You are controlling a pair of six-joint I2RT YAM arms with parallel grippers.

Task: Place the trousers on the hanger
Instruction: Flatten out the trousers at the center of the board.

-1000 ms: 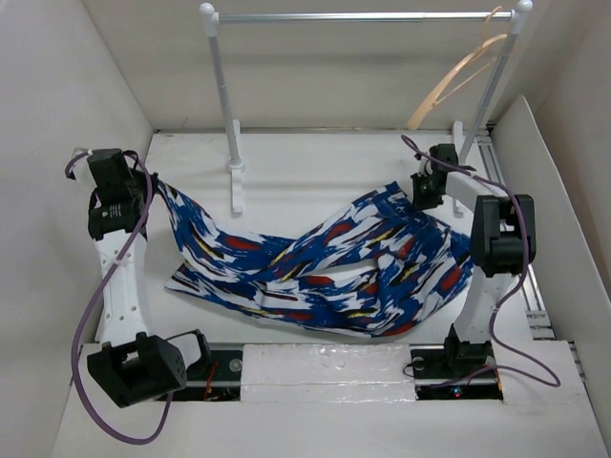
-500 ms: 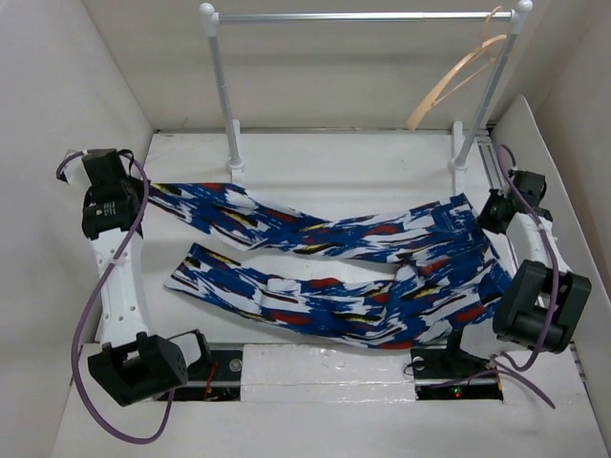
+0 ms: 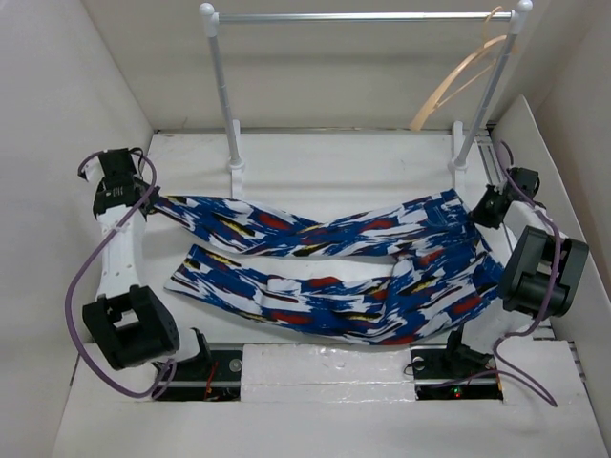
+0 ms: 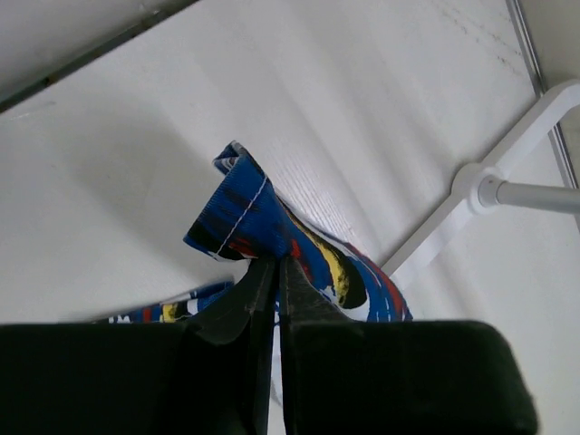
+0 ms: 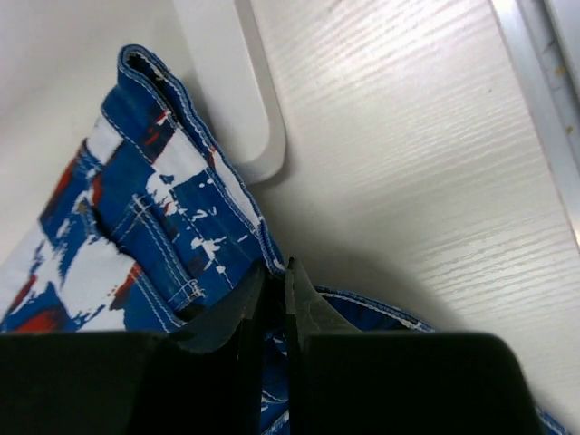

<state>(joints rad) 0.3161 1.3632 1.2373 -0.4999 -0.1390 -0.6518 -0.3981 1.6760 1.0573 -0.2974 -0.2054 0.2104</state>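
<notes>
We see one pair of soft, wrinkled trousers (image 3: 334,258) in blue-and-white brushstroke cloth, stretched over the white counter (image 3: 334,157) with their two legs running leftward. Our left fingers (image 4: 243,304) pinch a stitched leg cuff, and our right fingers (image 5: 231,317) clamp the waistband edge. One thin, curved wooden hanger (image 3: 456,81) hangs on the metal rail (image 3: 363,16). A second ago the cloth sagged in a bunch and the right fingers were nearer the middle.
</notes>
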